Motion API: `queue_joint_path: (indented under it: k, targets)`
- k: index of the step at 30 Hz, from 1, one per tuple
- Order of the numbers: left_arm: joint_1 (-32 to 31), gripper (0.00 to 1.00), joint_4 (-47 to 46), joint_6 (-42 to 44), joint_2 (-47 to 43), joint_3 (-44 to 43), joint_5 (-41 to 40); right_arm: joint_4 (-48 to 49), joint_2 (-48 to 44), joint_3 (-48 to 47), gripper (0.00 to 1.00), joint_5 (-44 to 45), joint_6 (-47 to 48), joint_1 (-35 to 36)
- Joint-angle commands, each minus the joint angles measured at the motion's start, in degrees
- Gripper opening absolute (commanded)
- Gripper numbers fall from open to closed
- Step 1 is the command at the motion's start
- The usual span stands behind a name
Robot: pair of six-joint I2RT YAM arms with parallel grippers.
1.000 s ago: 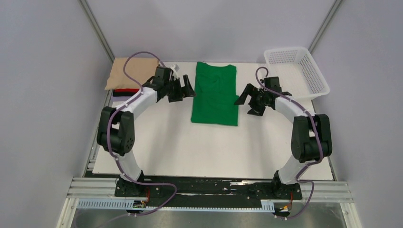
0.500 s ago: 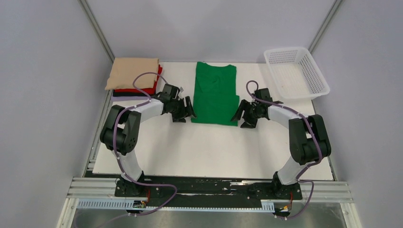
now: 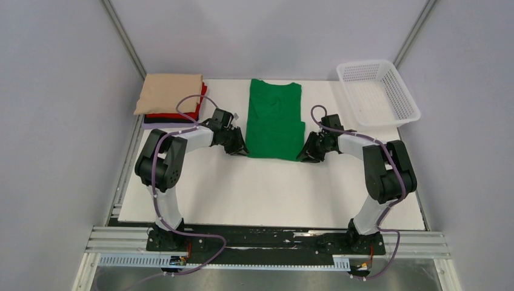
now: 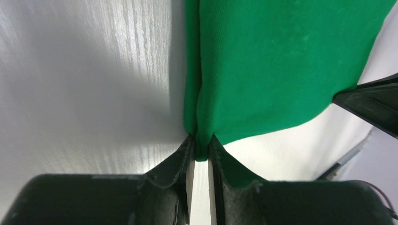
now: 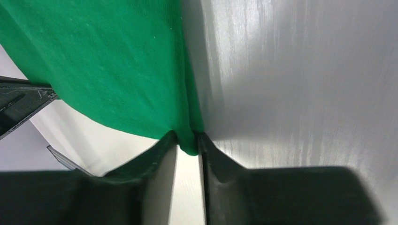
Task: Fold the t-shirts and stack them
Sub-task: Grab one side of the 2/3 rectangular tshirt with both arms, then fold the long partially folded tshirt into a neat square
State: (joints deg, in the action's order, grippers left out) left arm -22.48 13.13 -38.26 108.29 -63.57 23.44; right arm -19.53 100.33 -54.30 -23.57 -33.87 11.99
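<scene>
A bright green t-shirt (image 3: 274, 119) lies flat on the white table (image 3: 242, 188), folded into a long strip, collar at the far end. My left gripper (image 3: 242, 149) is shut on the near left corner of the green t-shirt (image 4: 263, 65), the cloth pinched between its fingertips (image 4: 187, 145). At the near right corner my right gripper (image 3: 301, 155) is likewise shut on the green t-shirt (image 5: 108, 61). Both corners are bunched in the jaws. A stack of folded t-shirts (image 3: 171, 97), beige on top of red and dark ones, rests at the far left.
A white mesh basket (image 3: 377, 91) stands at the far right corner of the table. Grey walls close in on both sides and behind. The arms' bases sit on a rail (image 3: 267, 242) at the near edge.
Both grippers came down and toward me along the shirt's sides to its near corners and closed on the cloth. The near hem now looks slightly drawn in.
</scene>
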Motion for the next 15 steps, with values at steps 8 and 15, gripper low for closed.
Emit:
queue_joint_path:
  k: [8,15]
  targets:
    - [-1.05,0.00,1.53,2.27,-2.38,3.69,-2.38,0.93,-2.09,2.11,0.00,0.48,2.82,1.36]
    - [-2.83,0.00,5.54,3.70,-19.33,10.73,-2.28,-2.95,-16.38,6.44,0.00,-7.60,3.19,1.68]
